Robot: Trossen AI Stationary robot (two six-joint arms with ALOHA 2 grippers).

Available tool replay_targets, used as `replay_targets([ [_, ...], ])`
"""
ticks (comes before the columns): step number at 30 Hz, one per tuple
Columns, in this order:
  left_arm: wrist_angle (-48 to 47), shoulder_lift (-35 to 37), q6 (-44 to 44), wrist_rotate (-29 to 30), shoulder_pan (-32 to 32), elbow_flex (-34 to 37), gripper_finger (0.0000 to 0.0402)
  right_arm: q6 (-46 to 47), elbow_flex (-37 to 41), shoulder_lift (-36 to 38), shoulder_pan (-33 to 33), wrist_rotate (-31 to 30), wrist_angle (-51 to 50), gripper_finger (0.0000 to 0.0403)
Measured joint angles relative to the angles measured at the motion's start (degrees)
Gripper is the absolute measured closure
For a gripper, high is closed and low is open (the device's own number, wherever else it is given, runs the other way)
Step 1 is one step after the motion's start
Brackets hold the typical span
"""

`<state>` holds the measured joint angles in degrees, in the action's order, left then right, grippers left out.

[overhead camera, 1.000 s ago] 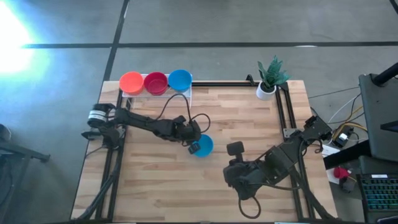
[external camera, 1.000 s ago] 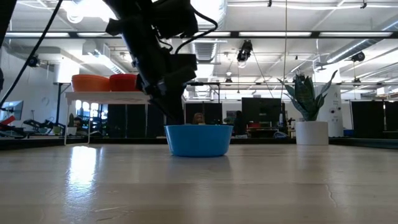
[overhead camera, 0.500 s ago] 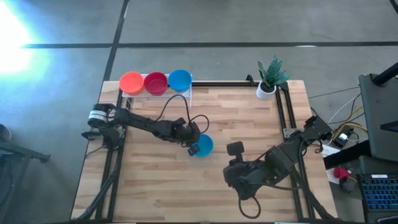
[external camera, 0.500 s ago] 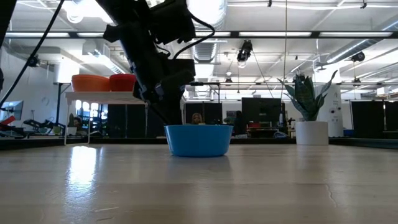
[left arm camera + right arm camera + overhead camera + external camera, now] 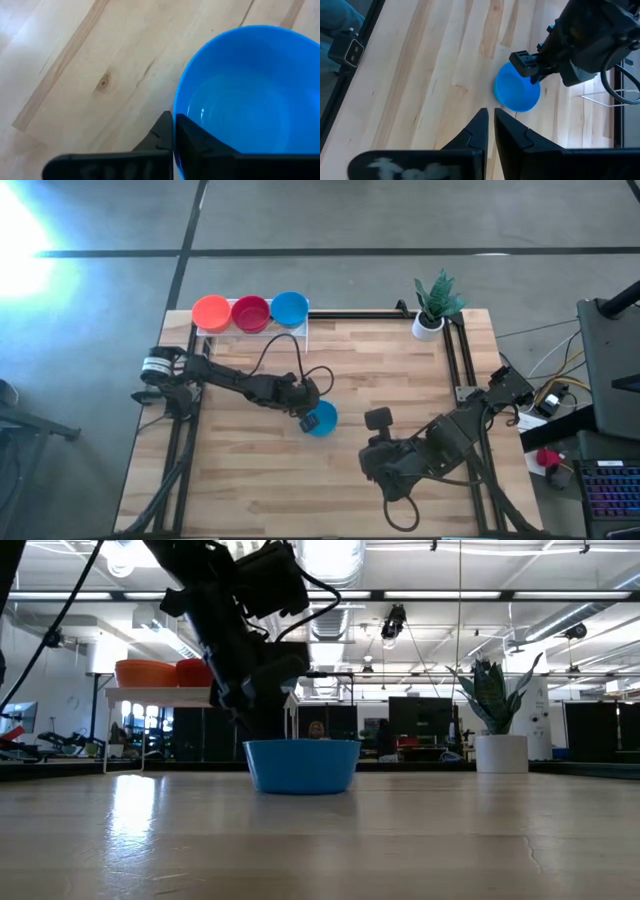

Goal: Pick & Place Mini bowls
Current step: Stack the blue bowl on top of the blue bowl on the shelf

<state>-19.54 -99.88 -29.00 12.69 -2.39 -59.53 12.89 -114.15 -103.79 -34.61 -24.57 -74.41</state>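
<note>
Blue mini bowl, on tabletop near its middle: rim pinched by left gripper, apparently for lifting; right gripper nearby, closed, empty, waiting.

The bowl on the light wood table is bright blue. On the white rack sit three more bowls — orange, dark red, blue.
</note>
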Motion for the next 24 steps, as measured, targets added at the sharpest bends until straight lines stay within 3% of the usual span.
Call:
replay_targets([
  [8,-2.19,1.49,4.10,-3.63,0.38,-2.73,0.0400,-0.01,0.00,0.00,0.00,0.00,0.02,0.0376],
  [24,-26.32,15.15,12.07,-3.54,5.66,-21.26,0.0401,0.21,-0.07,-0.04,0.00,0.00,0.21,0.0376],
])
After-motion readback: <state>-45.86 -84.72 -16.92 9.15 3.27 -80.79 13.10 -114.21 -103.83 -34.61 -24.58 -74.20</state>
